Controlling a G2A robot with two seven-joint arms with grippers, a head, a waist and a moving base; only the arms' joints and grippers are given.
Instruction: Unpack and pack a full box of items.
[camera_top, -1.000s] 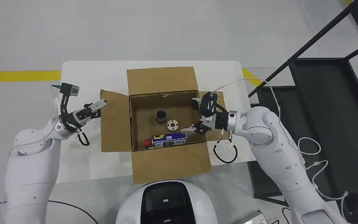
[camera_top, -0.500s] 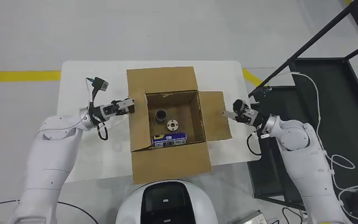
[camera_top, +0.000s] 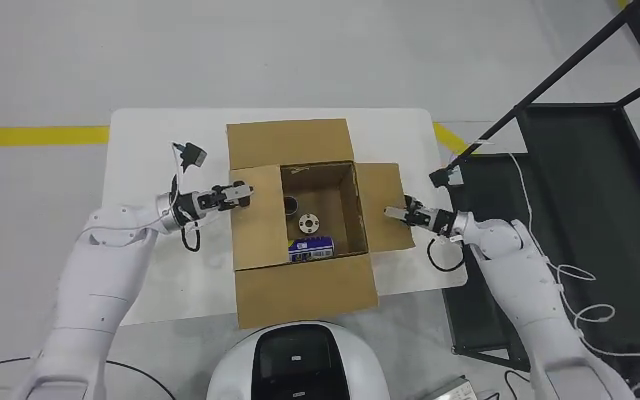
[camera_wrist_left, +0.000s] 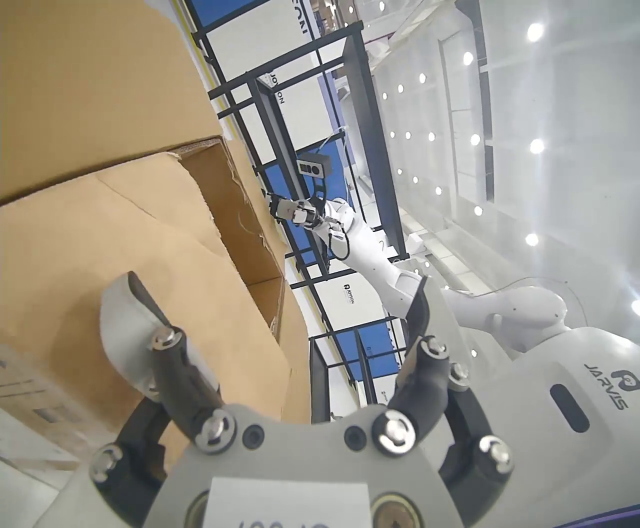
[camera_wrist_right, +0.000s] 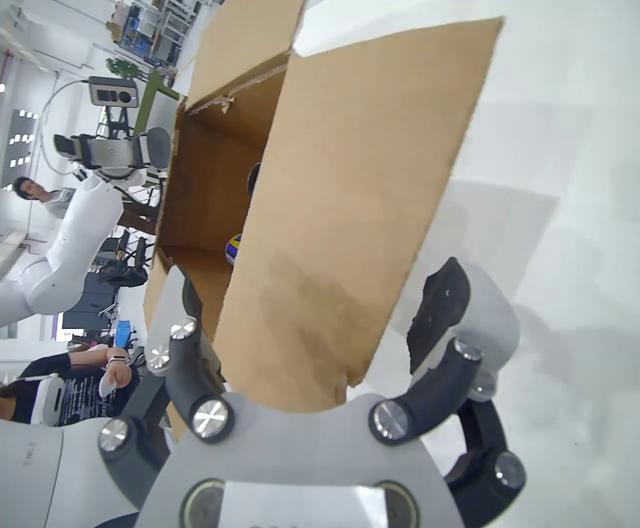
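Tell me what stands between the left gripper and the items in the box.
The left flap does: it is folded in over the opening's left part, with the left gripper at its outer face. The can, flange and dark ring lie beyond it.

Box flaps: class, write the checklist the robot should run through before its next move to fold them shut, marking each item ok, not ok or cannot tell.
1. Left claw open: ok.
2. Right claw open, with the right flap edge between its fingers: ok.
3. Left flap raised over the opening: ok.
4. Right flap raised: not ok, it lies outward.
5. Can and metal flange low inside the box: ok.
6. Left claw touching its flap: cannot tell.
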